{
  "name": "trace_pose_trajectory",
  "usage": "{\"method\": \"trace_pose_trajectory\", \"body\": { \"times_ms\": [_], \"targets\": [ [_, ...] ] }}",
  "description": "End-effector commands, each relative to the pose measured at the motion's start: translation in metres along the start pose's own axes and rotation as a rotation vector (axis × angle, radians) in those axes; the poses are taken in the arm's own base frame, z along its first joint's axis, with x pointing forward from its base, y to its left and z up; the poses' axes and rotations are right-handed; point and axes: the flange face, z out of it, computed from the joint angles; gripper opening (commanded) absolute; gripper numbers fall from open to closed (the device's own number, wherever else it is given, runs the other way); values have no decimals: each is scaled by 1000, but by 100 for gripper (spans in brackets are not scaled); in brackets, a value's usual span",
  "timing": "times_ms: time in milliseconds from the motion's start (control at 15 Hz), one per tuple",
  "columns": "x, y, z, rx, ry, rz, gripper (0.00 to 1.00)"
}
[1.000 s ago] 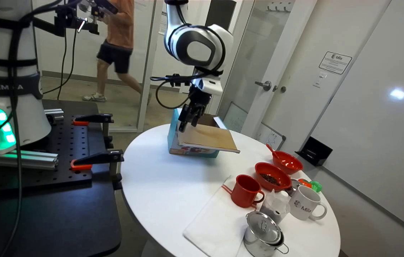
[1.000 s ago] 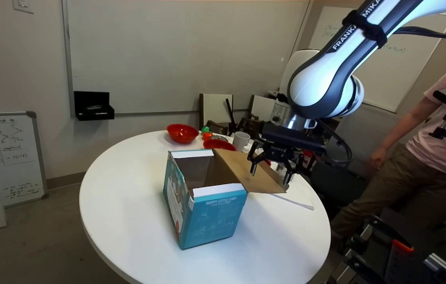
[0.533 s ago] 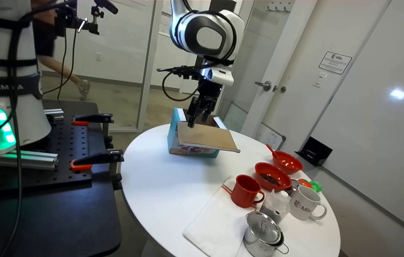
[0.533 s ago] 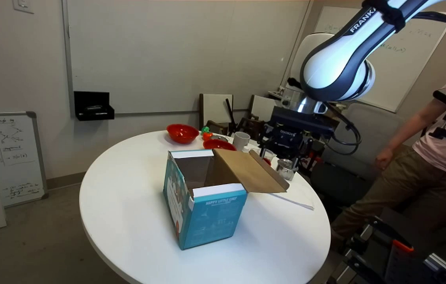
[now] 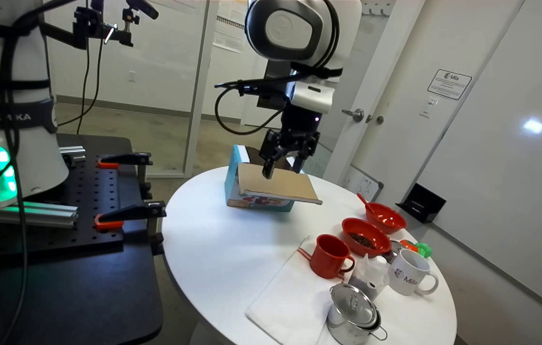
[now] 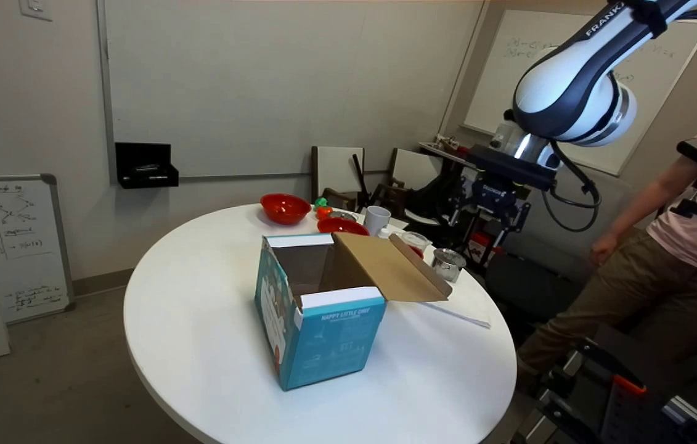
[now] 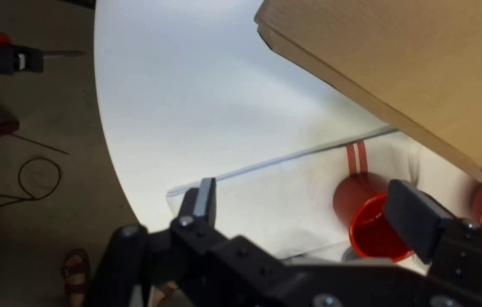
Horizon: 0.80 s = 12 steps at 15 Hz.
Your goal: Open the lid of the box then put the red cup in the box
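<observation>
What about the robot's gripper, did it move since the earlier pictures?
Yes. In an exterior view, the gripper has shifted right and upward in the picture, away from the box, which stayed put.

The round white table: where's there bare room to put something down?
Bare patches show on the table: between the box and the red-striped towel, partly under the open lid; and, in an exterior view, left of the box, out to the table's edge. It's crowded around the red cup: red bowls, a Mila mug and a metal pot stand close by.
</observation>
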Motion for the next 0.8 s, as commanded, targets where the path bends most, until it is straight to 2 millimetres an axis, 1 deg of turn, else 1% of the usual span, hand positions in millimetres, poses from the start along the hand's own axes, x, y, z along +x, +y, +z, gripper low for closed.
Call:
{"method": "trace_pose_trajectory", "body": {
  "times_ms": [0,67,133,267,333,467,600,733],
  "targets": [
    [15,11,-15,120,-28,165,100],
    [18,7,-9,60,-18,107,100],
    [21,9,-10,67,-18,116,100],
    [20,9,-9,63,-19,114,100],
    [5,6,4,44,-15,88,100],
    [-13,-5,29,5,-20,68,100],
    [-22,-17,53,-17,3,80,100],
    [-27,-28,69,-24,23,97,100]
  ]
}}
